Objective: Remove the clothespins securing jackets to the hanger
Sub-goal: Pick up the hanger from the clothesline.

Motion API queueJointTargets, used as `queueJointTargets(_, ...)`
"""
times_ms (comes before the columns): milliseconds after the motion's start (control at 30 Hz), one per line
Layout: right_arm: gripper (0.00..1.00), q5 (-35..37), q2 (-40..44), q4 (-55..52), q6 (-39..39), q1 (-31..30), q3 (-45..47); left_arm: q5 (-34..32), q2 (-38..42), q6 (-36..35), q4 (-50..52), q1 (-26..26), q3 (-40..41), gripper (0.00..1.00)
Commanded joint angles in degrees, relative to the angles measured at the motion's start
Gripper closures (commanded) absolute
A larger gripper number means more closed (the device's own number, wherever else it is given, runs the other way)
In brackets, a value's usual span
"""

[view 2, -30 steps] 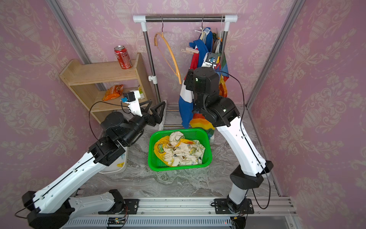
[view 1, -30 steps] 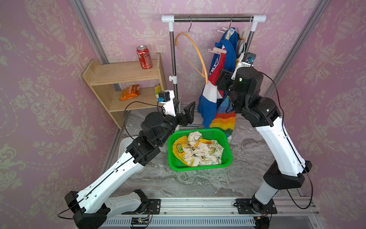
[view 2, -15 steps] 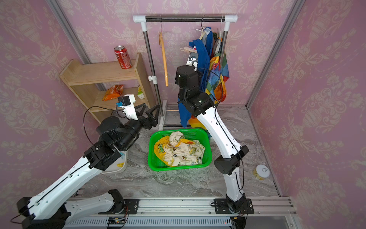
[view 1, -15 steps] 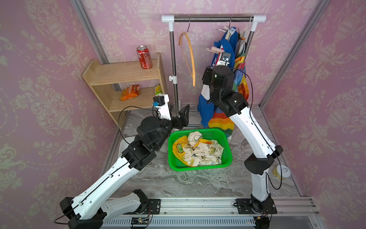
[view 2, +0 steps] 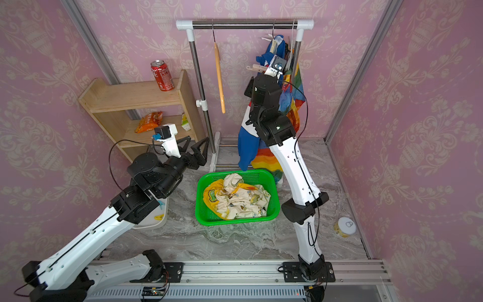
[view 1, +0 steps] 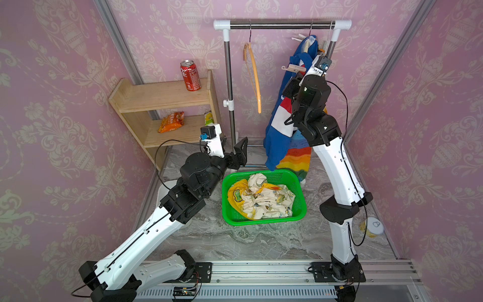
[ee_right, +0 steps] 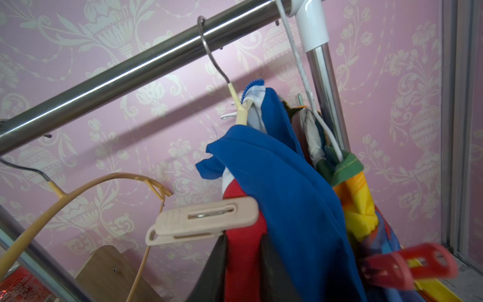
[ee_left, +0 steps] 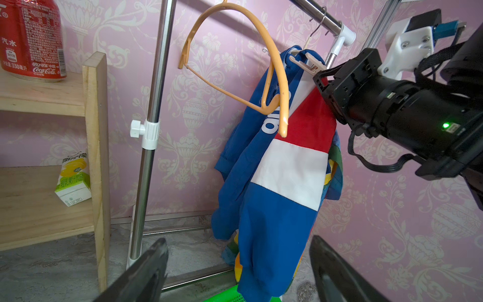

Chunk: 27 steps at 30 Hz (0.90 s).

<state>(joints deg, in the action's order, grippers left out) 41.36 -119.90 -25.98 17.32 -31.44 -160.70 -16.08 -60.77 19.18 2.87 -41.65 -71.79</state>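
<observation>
Clothespins on the hanging jackets, with the right arm raised to the rail.

A pink-beige clothespin (ee_right: 201,222) clamps the shoulder of the blue-red-white jacket (ee_left: 282,183), which hangs from the steel rail (view 1: 282,25). A red clothespin (ee_right: 413,264), blurred, sits on the rainbow jacket (view 1: 298,157) just behind it. The right gripper (ee_right: 244,272) is at that shoulder. Its dark fingers (ee_right: 214,269) stand close together on either side of a red fold just beneath the pink-beige clothespin, though whether they pinch it cannot be told. The left gripper (view 2: 196,142), jaws spread wide, hovers low beside the rack's post. The yellow dinosaur jacket (view 1: 261,198) lies crumpled in the green basket (view 1: 261,222). An orange hanger (view 1: 254,78) hangs bare on the rail. A yellow clothespin (view 2: 159,216) lies on a white tray (view 2: 149,225) under the left arm.
</observation>
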Motion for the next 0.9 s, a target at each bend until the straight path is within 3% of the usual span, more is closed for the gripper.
queueJointTargets(0, 0.92, -1.53, -0.49, -4.21, 1.39, 0.5, 2.27, -1.44, 0.82, 1.46, 1.73, 0.66, 0.51, 0.14)
queueJointTargets(67, 1.0, -1.91, 0.01, -3.46, 0.57, 0.5, 2.5, -1.48, 0.92, 2.1, 1.76, 0.69, 0.75, 0.14)
queueJointTargets(200, 1.0, -2.98, 0.95, -0.61, -2.49, 0.41, 3.38, -1.43, 1.18, 3.57, 1.6, 0.74, 1.46, 0.15)
queueJointTargets(500, 1.0, -9.3, 2.87, 14.42, -26.85, -4.75, 0.66, -1.58, 1.02, 6.26, 3.12, 0.87, 1.39, 0.15)
queueJointTargets(867, 1.0, -13.55, 11.31, 14.46, -28.19, -8.56, 5.12, -2.46, 1.4, 7.48, 4.16, 0.87, 0.73, 0.17)
